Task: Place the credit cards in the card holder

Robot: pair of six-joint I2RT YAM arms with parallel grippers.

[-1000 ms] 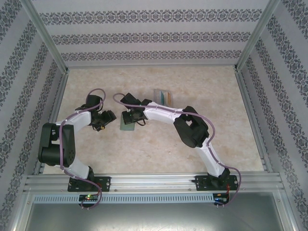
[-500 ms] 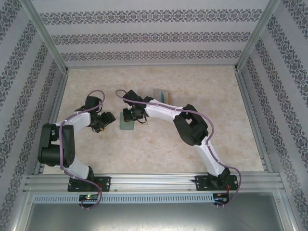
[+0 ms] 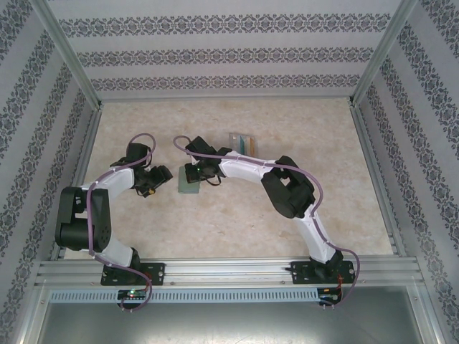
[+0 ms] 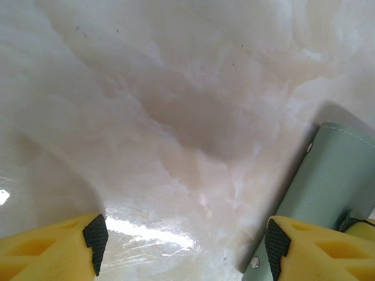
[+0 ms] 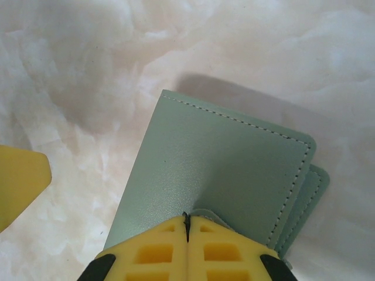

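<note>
Centre-left of the top view, holder [image 3: 188, 187] lies flat on surface [image 3: 251, 215], barely shifted from a second ago. Right hand [image 5: 186, 231] is closed, seemingly pinching its tab. Left hand [image 4: 183, 246] is open just beside. Cards [image 3: 242, 141] wait upper centre, none inserted yet.

The small, flat, grey-green soft card holder [image 3: 188, 187] is lying on the pale marbled table [image 3: 237, 229], a little left of its middle. The black-and-yellow two-finger left gripper [image 3: 163, 175] is hanging just to the holder's left. Its spread fingers [image 4: 316, 249] are straddling bare tabletop, with the holder's edge just beside one of them. The matching right gripper [image 3: 192, 174] is sitting over the holder's far edge, tips pressed together. The clear plastic box [image 3: 233, 136] is standing behind and to the right, apart from the holder, with thin teal and yellow plastic cards [image 3: 246, 142] inside it.
</note>
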